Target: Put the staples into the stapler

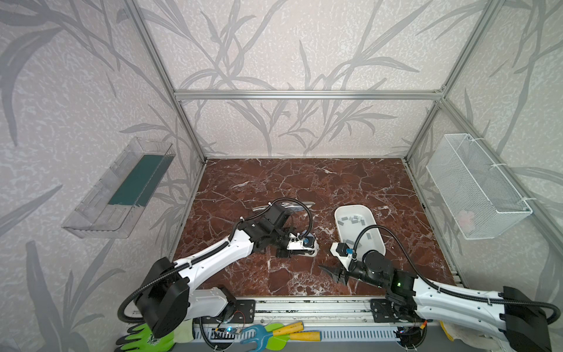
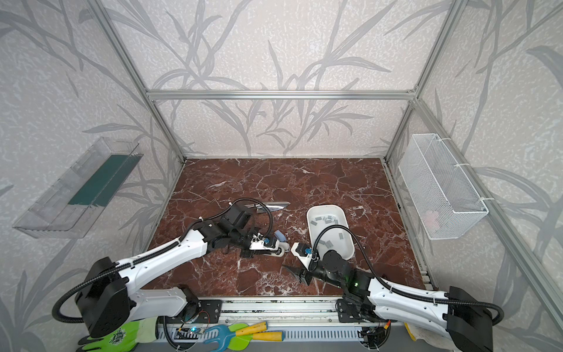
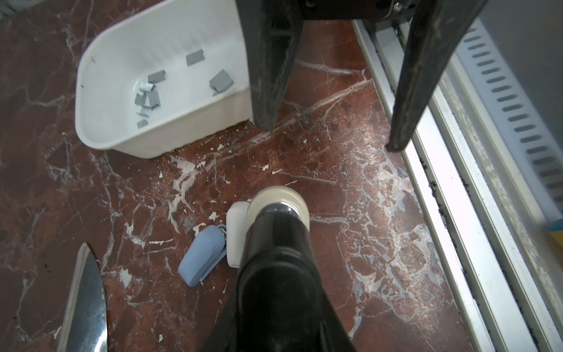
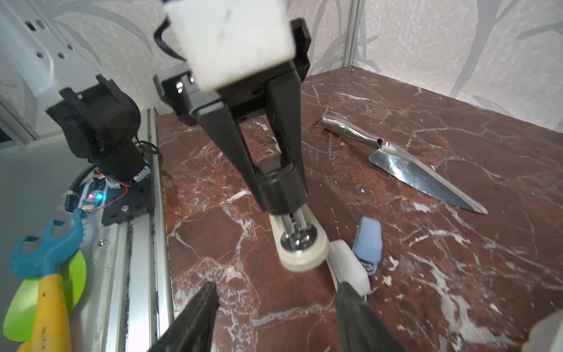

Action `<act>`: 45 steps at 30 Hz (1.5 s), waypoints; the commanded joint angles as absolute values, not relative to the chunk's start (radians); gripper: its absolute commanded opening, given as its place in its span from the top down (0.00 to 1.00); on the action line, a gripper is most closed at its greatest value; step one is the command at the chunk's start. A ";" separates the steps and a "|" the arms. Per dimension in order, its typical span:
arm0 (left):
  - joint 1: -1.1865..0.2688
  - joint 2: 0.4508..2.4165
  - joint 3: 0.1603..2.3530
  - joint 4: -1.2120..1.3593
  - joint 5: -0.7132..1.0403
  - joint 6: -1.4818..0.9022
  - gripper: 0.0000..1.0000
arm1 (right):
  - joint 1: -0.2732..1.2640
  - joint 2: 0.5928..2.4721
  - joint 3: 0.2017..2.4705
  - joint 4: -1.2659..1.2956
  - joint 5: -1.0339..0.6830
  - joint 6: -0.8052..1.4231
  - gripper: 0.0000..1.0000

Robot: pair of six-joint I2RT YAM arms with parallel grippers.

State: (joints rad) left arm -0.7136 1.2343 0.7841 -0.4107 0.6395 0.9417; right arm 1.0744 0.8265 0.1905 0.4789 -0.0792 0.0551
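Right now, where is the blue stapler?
Mid-table in a top view, the blue stapler lies beside the white stapler, left of the white tray.

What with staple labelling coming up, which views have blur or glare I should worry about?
Left wrist view: staples in the white tray are sharp; the marble table glares near the rail. Right wrist view: the knife blade glares, and the right gripper fingers are soft. Both top views: evenly lit, staples tiny.

Tabletop [image 4: 457,259]: glossy red marble look. Knife [image 4: 420,173]: mirror-polished metal. Tub [image 3: 182,134] matt white plastic, staples [image 3: 221,80] dull grey metal.
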 commanded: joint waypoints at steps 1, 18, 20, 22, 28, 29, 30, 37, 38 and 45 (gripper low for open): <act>-0.716 1.159 0.725 -0.282 0.776 0.921 1.00 | 1.078 0.895 0.243 0.574 -0.134 0.027 0.38; -0.718 1.098 0.707 -0.309 0.905 0.927 1.00 | 1.078 1.094 0.320 0.623 -0.165 -0.051 0.70; -0.717 1.098 0.709 -0.312 0.905 0.926 1.00 | 1.077 1.094 0.319 0.613 -0.166 -0.057 0.76; -0.717 1.098 0.714 -0.315 0.910 0.926 1.00 | 1.078 1.099 0.316 0.609 -0.169 -0.058 0.80; -0.698 1.068 0.721 -0.316 0.910 0.901 1.00 | 1.080 1.095 0.296 0.610 -0.198 -0.046 1.00; -0.685 1.052 0.710 -0.295 0.914 0.892 1.00 | 1.078 1.096 0.289 0.605 -0.196 -0.046 1.00; -0.666 1.034 0.694 -0.269 0.922 0.878 1.00 | 1.080 1.102 0.276 0.604 -0.186 -0.042 1.00; -0.484 0.960 0.569 0.014 1.138 0.723 1.00 | 1.082 1.151 0.175 0.643 -0.118 0.009 1.00; -0.480 0.963 0.563 0.027 1.135 0.715 1.00 | 1.083 1.157 0.164 0.656 -0.114 0.015 1.00; -0.472 0.966 0.549 0.094 1.007 0.645 1.00 | 1.102 1.155 0.149 0.674 -0.057 0.031 1.00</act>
State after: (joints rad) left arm -0.4946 1.0016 0.5392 -0.1169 1.0943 0.7120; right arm 1.0878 1.1519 0.1749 0.7368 -0.1394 -0.0242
